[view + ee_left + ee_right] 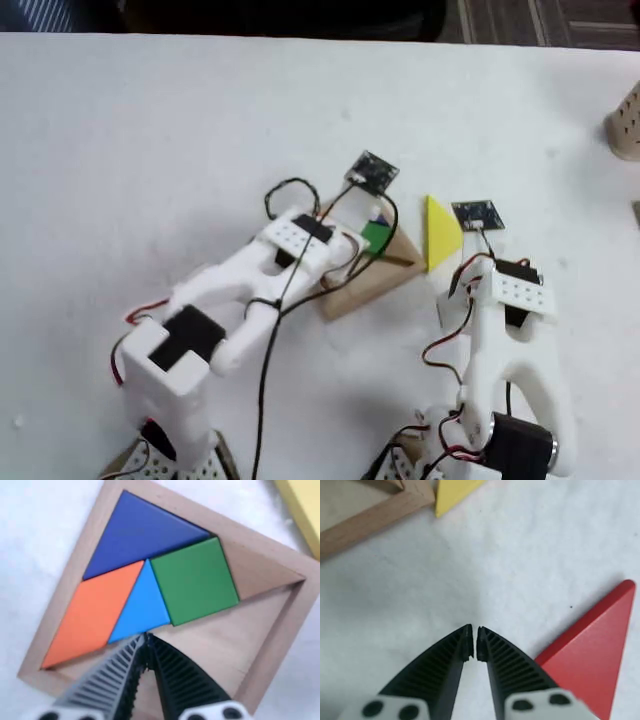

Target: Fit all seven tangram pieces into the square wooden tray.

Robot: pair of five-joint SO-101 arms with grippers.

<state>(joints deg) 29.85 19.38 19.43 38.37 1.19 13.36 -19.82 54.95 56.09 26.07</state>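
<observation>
Five pieces already lay in the wooden tray [87, 545]: a blue triangle [142, 530], a green square [195, 580], an orange slanted piece [92, 615], a small light-blue triangle [142, 607] and a plain wood-coloured triangle, packed edge to edge in one half. The other half of the floor was bare wood.

The left gripper [146, 641] hung over that bare part, at the light-blue triangle's corner. Its jaws were pressed together and held nothing.

The right gripper [474, 644] was over the white table, outside the tray. Its jaws were drawn almost together, with only a sliver between the tips and nothing in them.

The next move likely turned on the loose pieces, and both lay on the right arm's side. A red triangle [590, 650] lay flat just beside the right gripper, off to one flank. Its long edge ran slantwise forward, away from the wrist, at a wide angle to the nearer finger. To take it, I judged the gripper would have to shift sideways, open, and turn to cross that edge.

A yellow triangle [451, 494] lay farther ahead, between the right gripper and the tray. It sat just beside the tray's outer rim and perhaps touched it, though the angle left that unclear. The right arm looked the nearer one to both pieces.
</observation>
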